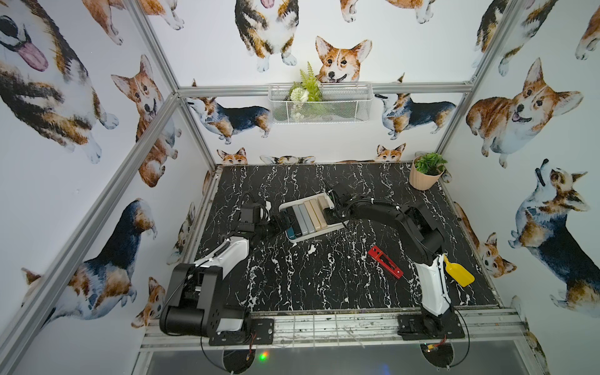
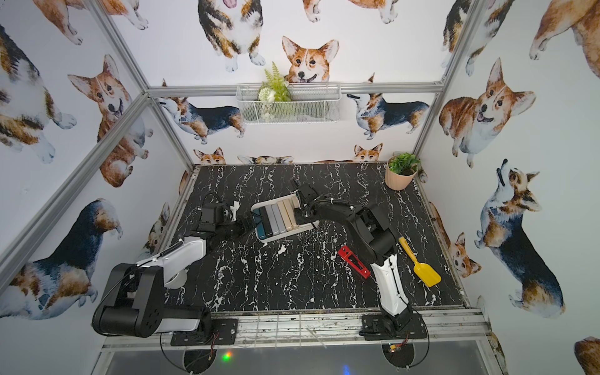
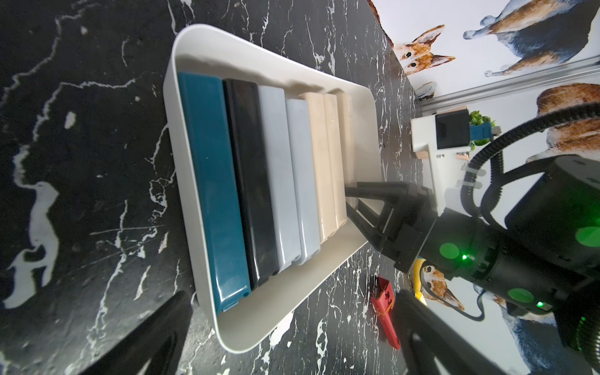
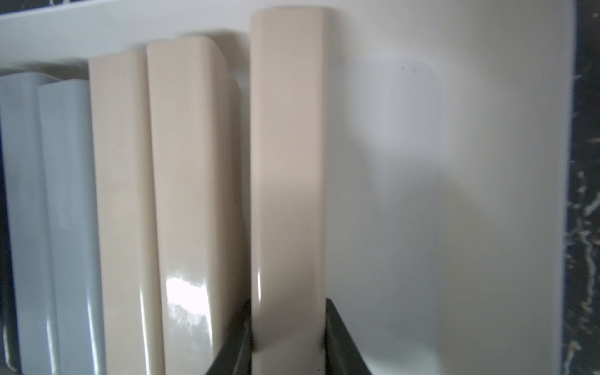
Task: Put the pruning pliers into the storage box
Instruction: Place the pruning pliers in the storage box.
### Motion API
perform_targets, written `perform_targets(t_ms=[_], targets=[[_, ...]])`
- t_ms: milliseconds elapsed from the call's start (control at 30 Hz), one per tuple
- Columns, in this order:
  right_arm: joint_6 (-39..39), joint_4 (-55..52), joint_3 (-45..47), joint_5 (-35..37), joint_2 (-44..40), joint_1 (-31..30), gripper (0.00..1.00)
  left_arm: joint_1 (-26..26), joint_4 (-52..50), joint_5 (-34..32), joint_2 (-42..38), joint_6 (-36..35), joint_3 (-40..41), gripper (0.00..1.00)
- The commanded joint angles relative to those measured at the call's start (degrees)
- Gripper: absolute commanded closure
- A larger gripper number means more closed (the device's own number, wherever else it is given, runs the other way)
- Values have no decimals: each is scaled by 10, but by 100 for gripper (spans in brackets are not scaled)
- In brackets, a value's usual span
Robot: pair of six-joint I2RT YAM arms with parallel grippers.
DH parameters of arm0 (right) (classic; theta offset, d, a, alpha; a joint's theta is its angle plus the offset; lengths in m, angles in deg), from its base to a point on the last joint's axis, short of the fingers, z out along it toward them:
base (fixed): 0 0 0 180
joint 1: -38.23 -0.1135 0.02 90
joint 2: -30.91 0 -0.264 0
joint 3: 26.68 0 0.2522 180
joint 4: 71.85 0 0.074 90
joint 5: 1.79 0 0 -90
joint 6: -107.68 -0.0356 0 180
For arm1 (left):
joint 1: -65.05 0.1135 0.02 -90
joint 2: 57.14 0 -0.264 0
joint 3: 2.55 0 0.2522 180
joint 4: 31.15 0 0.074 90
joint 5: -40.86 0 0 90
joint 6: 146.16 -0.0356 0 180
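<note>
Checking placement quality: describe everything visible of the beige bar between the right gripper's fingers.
The held beige bar is slim, glossy, plastic-looking, with rounded edges. The right gripper pinches one end between its fingers. It points lengthwise over the storage box, parallel to the neighbouring beige bar, a gap between them. Whether it touches the floor is unclear.

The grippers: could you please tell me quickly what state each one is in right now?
Left gripper: open, holding nothing.
Right gripper: shut on a beige bar.
</note>
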Motion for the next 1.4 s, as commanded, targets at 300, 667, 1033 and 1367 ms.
perform_targets(t_ms=[300,667,1033,1367], targets=[[-2,-3,0,2,-4,-3,55,1,14,6,-1,3,7,0],[-1,4,9,2,-27,-3,51,1,16,7,0,5,7,0],[5,5,16,10,-51,-3,48,1,17,8,2,6,8,0],[18,5,15,26,-59,-2,58,1,16,8,1,5,9,0]])
